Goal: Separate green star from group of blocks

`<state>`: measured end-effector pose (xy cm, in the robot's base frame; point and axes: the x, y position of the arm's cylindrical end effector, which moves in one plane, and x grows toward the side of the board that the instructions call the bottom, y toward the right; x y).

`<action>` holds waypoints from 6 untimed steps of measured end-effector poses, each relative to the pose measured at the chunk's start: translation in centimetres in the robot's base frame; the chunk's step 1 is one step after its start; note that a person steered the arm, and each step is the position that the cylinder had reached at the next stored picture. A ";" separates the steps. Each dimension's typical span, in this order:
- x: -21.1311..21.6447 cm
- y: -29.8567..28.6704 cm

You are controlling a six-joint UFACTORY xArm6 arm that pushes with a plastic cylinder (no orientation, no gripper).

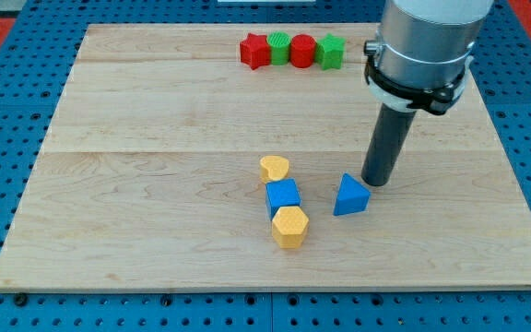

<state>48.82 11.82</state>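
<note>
The green star (331, 53) lies at the right end of a row of blocks near the view's top. To its left, in that row, are a red cylinder (302, 51), a green cylinder (277, 44) and a red star (255, 52), each touching or nearly touching its neighbour. My tip (373, 183) rests on the board well below that row, toward the view's right. It is right next to the upper right side of a blue triangle (350, 195).
A yellow heart (274, 168), a blue cube (283, 195) and a yellow hexagon (290, 226) form a short column near the board's middle, left of the blue triangle. The wooden board (155, 184) sits on a blue perforated table.
</note>
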 end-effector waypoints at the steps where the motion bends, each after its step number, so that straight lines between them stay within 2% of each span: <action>1: 1.5 -3.1; 2: 2.1 -4.4; 3: 1.2 -2.2; 4: -1.4 5.9; 5: -5.0 14.0; 6: -12.8 16.5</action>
<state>36.05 28.32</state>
